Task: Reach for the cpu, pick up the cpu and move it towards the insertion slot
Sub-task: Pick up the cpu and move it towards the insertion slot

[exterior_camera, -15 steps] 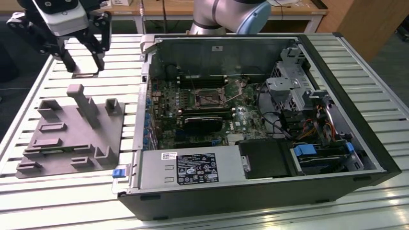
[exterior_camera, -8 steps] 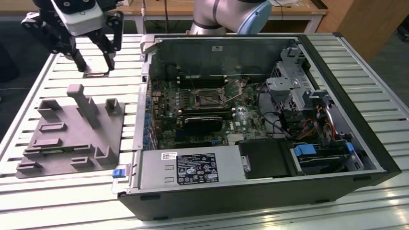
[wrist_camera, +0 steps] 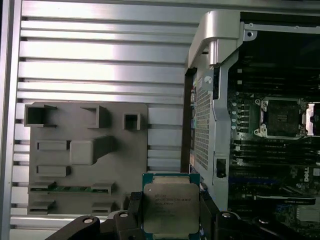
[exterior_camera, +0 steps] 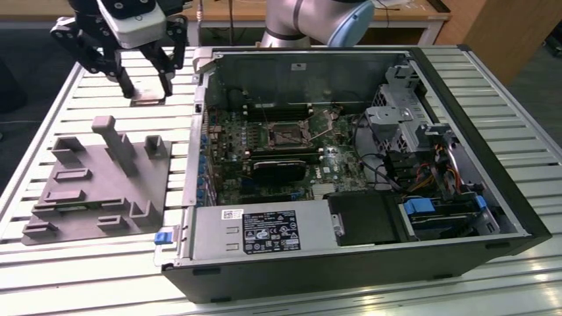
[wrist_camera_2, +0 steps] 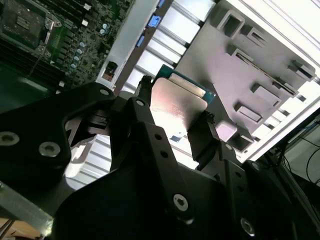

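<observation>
While the arm hangs over the slatted bench, the scene lists as follows.

Bench: slatted aluminium table top [exterior_camera: 105, 263], carrying everything below.

Computer: open black tower case [exterior_camera: 491, 197] lying on its side, green motherboard [exterior_camera: 237, 151] exposed.

Fixture: grey plastic block with upright posts [exterior_camera: 97, 184], on the slats at the exterior view's left of the case.

Gripper: black two-fingered gripper [exterior_camera: 147, 89] above the slats beyond the grey block, well apart from the case opening; fingers [wrist_camera_2: 205, 140] clenched on the chip's two opposite edges.

Insertion slot: square socket with shiny metal frame and dark centre [exterior_camera: 285, 135] on the motherboard inside the case, unoccupied.

Cpu: small flat square chip with silvery metal top and green rim [wrist_camera: 171, 207], held between the fingers, clear of the grey block in both wrist views.
</observation>
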Motion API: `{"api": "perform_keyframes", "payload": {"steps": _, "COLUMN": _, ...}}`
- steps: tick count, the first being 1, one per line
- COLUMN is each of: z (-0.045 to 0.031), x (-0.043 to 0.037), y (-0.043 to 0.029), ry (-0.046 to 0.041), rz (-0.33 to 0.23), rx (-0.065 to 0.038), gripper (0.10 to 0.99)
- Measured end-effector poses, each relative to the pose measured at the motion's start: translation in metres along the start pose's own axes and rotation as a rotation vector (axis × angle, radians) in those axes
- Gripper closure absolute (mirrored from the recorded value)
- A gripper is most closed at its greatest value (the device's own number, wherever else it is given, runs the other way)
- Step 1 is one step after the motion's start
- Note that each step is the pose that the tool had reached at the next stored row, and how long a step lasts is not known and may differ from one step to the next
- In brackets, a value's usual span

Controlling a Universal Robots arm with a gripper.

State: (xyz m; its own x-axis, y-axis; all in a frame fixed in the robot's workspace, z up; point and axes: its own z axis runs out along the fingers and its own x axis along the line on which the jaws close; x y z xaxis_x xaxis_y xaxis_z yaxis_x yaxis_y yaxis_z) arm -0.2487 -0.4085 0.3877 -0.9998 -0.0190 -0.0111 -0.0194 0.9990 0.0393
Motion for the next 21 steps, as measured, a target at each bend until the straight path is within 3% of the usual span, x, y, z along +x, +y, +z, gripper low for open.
{"api": "perform_keyframes", "payload": {"steps": 21, "z": 0.0006, "x": -0.0562, "y": -0.0011, "ry": 0.0001, "rz": 0.0, "rx": 0.0, "gripper": 0.549}}
